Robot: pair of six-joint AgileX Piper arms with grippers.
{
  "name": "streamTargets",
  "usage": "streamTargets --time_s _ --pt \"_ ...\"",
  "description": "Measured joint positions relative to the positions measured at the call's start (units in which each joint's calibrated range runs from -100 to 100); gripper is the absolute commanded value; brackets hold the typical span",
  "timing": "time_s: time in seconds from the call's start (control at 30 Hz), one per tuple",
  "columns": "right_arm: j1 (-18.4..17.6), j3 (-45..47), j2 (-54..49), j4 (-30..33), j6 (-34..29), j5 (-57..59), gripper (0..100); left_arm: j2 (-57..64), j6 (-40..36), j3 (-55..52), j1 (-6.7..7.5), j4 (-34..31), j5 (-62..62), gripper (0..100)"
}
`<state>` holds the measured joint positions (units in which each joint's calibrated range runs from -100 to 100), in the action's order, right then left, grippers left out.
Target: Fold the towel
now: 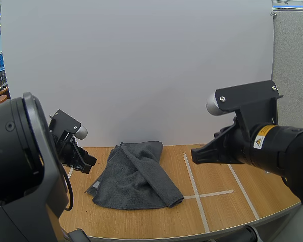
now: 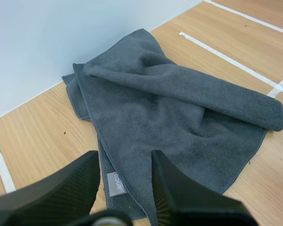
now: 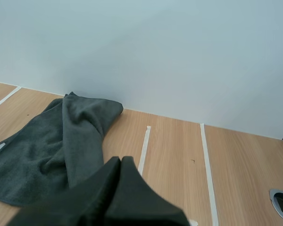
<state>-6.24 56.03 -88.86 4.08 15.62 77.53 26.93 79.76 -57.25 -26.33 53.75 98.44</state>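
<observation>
Grey towel [image 1: 139,174] lay rumpled on table [image 1: 217,214] (no tidy fold made). Left gripper [image 2: 124,156] hovered released over label [image 2: 116,183] corner; right gripper [image 3: 120,164] clenched on nothing, apart. Folding apparently all left.

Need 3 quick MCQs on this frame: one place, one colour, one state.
1. Where does the towel lie? A) left of the tape cross B) on the tape cross C) hanging off the table
2. Towel colour? A) white B) dark grey C) red
3. Left pincer? A) shut on the towel B) shut on nothing C) open
Answers: 1 A, the cross lies bare to its right; 2 B, grey in every view; 3 C, fingers stand apart above the corner with the label.
</observation>
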Motion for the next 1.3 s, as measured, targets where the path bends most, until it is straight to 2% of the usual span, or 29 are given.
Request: streamTargets --time_s 0.1,1.03,1.1,1.17,1.2,1.3 --pt "0.0 0.0 -2.1 0.0 0.0 4.1 0 0.0 0.0 0.0 0.00 0.5 0.0 58" --pt "-0.1 0.0 -2.8 0.0 -0.2 5.9 0 0.0 -0.1 0.0 0.18 3.4 0.0 58" --pt "-0.1 0.0 -2.8 -0.1 -0.2 6.9 0 0.0 0.0 0.0 1.28 3.0 0.0 58" --pt "-0.1 0.0 -2.8 -0.4 -0.2 7.3 0 0.0 0.0 -0.6 5.97 1.4 -0.1 58" --pt "-0.1 0.0 -2.8 -0.4 -0.2 7.3 0 0.0 0.0 -1.1 8.92 0.7 0.2 58" --pt "-0.1 0.0 -2.8 -0.6 -0.2 7.7 0 0.0 -0.2 -1.3 13.46 -0.4 0.2 58"
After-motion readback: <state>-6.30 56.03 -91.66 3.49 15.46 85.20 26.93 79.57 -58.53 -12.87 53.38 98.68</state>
